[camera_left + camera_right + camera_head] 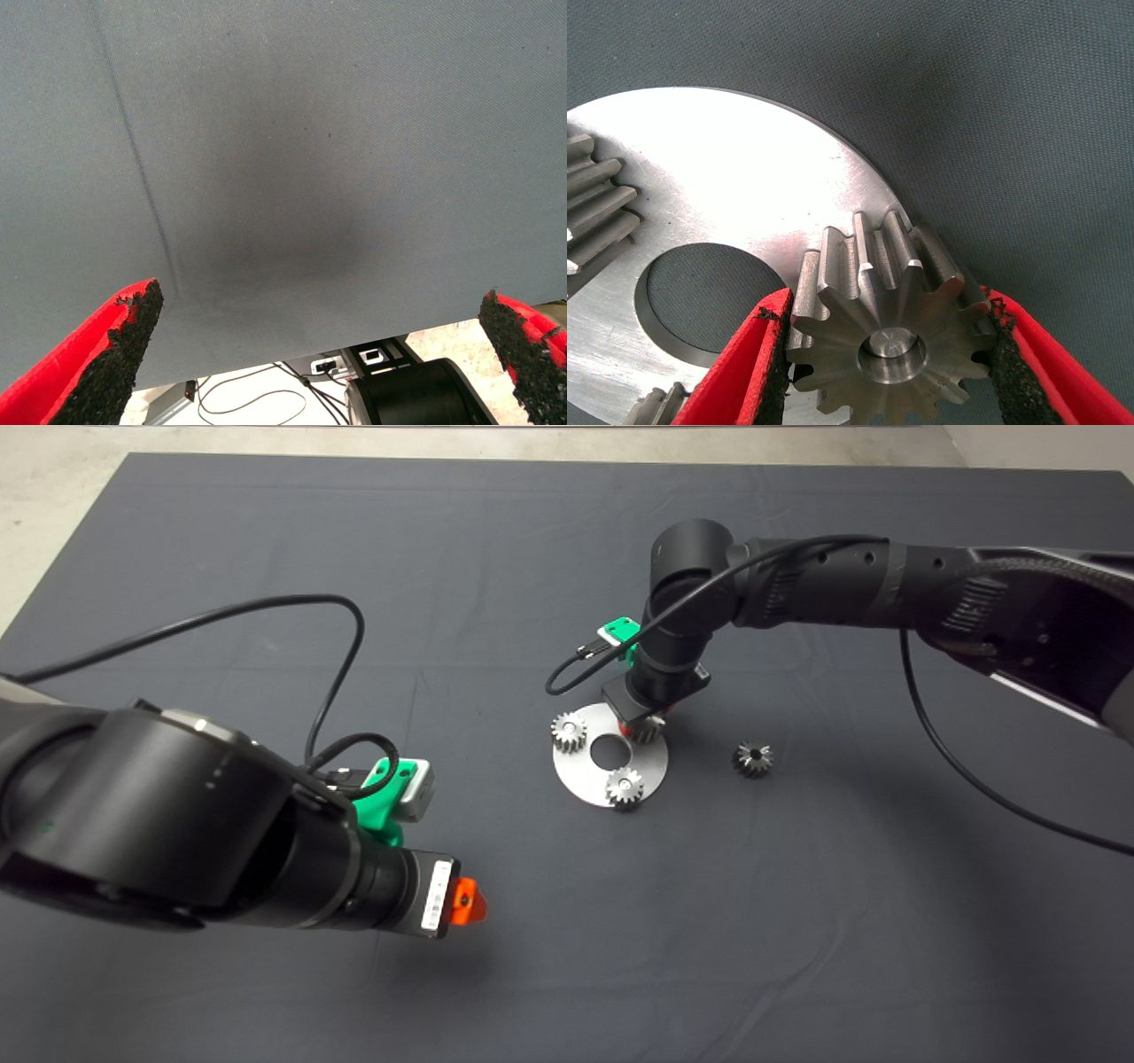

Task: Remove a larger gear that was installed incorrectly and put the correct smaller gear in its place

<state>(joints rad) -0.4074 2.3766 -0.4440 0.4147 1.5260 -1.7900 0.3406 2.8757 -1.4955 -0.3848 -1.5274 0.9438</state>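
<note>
A round steel plate lies mid-mat with a hole in its middle. My right gripper points down at the plate's far right rim. It is shut on the larger gear, a tall steel gear seated on a peg of the plate. The red fingers' black pads press its teeth from both sides. The smaller gear, dark with a dark centre hole, lies on the mat to the right of the plate. My left gripper hovers open over bare mat at the lower left, holding nothing.
Two small bright gears sit on the plate's left and near rims. A black cable loops over the mat behind the left arm. The right arm's cable hangs over the mat at the right. Pale floor shows beyond the mat's far edge.
</note>
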